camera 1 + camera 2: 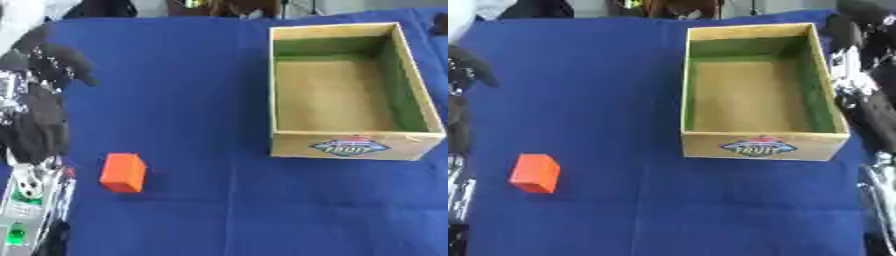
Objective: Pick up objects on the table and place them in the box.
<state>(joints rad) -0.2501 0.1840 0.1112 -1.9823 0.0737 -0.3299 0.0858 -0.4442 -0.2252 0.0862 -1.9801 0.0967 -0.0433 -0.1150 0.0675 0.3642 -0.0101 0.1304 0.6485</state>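
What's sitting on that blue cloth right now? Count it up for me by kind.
Small orange rectangular block: 1
Open wooden box with green inner walls and a fruit label: 1, nothing inside
Total: 2

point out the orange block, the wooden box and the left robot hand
orange block point(122, 172), left eye view, its top face
wooden box point(348, 145), left eye view, its labelled front wall
left robot hand point(52, 57), left eye view, its dark fingers

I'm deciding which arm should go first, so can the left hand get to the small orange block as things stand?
Probably yes. The left hand hangs at the left edge of the blue cloth-covered table, and the small orange rectangular block lies nearer the front on the same side, with only bare cloth between them. The wooden box stands well to the right.
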